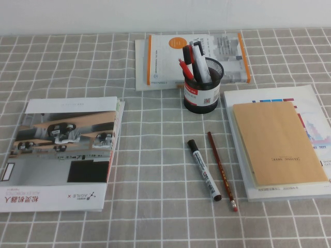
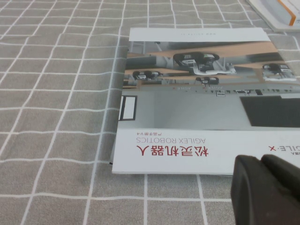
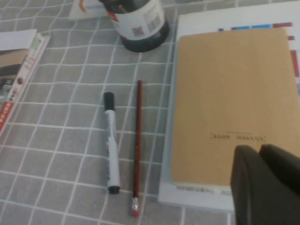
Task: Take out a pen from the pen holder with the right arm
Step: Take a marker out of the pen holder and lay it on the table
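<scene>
Here, mesh pen holder [image 1: 202, 88], right hand [image 3: 259, 152] pressed together over tan notebook [image 3: 229, 93], left hand [image 2: 260, 161] seemingly likewise over brochure [image 2: 187, 112].

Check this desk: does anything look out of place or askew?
Only mildly: a marker and a pencil lie loose on the cloth near the pen holder, not in it. Nothing spilled or damaged. Left gripper, shut, hovers by the brochure; right gripper, shut, over the brown notebook.

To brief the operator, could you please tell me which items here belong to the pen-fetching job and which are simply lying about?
Job: mesh pen holder; pens in it; right tool, near the brown notebook.
Lying about: marker; pencil; brochure; orange-edged book; brown notebook; left tool, near the brochure.
</scene>
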